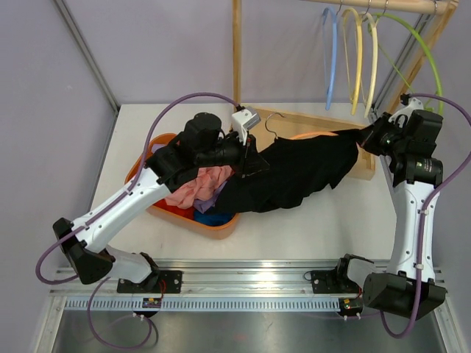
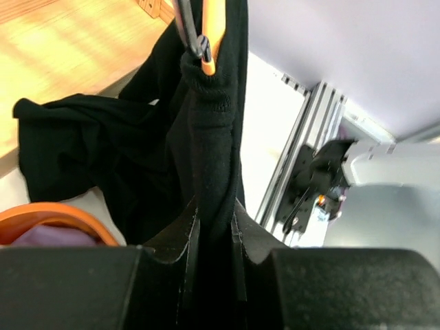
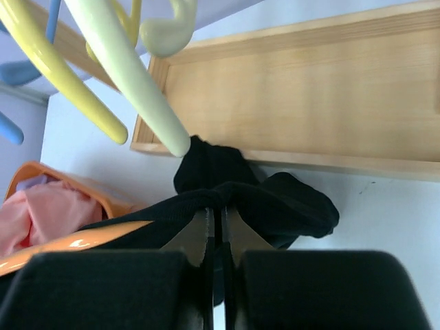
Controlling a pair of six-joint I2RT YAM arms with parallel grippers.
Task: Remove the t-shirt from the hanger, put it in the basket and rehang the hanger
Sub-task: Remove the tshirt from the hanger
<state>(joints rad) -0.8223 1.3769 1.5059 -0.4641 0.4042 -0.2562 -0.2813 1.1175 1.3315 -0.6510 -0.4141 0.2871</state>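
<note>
Your left end effector (image 2: 214,230) is gripping the black fabric t-shirt (image 1: 294,173) mid-frame, orange plastic hanger (image 2: 214,31) inside; your right end effector (image 3: 218,230) is pinching its upper-right edge.

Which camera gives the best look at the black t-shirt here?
Top external: nearly the whole t-shirt shows, stretched between the left hand and right hand. The left wrist view shows only a fold clamped in its hand, near the orange hanger; the right wrist view shows only one bunched edge.
</note>
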